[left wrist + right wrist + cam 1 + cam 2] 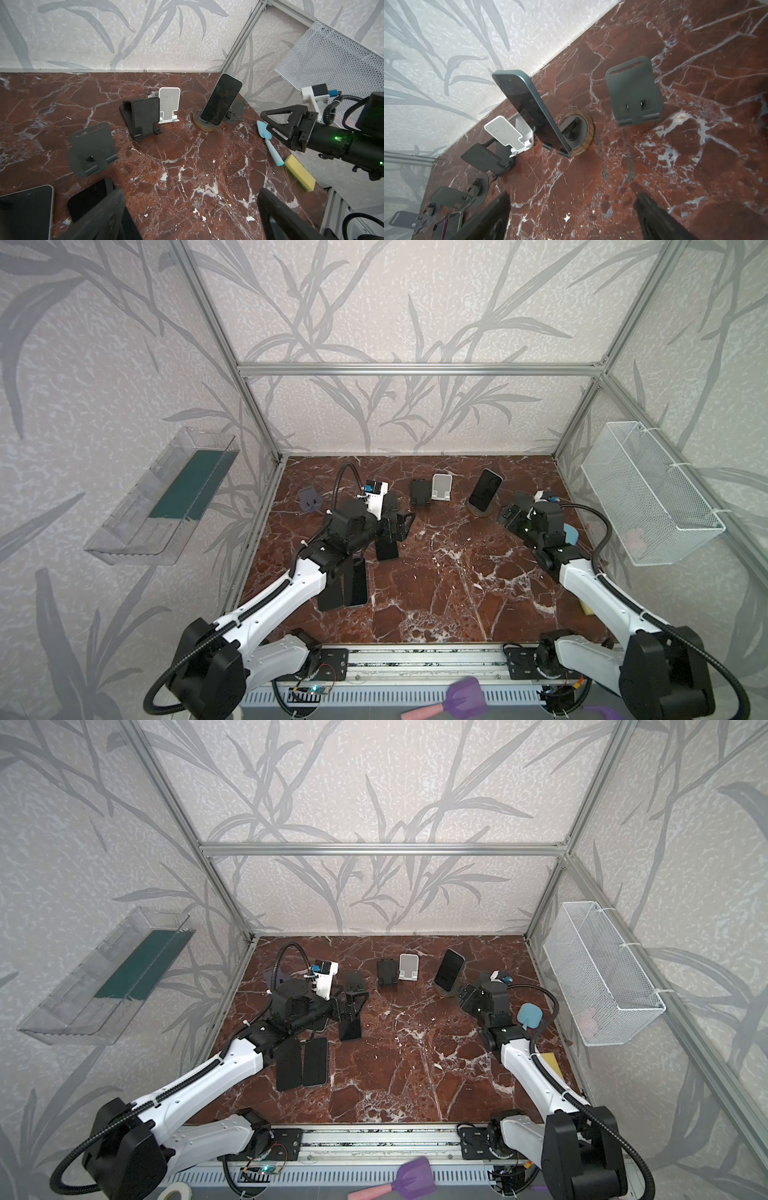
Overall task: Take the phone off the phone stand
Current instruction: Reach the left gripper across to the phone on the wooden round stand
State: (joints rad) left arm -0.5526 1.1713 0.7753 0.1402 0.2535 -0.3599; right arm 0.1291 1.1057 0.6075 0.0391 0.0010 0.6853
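The dark phone (485,488) (449,968) leans upright on its phone stand (481,513), a round wooden-rimmed base at the back right of the marble table. In the right wrist view the phone (533,108) is edge-on, its foot in the phone stand (581,143). My right gripper (509,511) (571,218) hangs open just right of the stand, a short way off, with nothing between its fingers. My left gripper (398,526) (191,218) is open over bare marble left of centre. The phone (221,99) also shows in the left wrist view.
Empty stands stand around: black (419,492), white (440,486), grey (92,145) and another grey (633,97). Flat phones (355,583) lie under my left arm. A blue spatula (268,141) and yellow sponge (299,175) lie near the right wall, below a wire basket (652,493).
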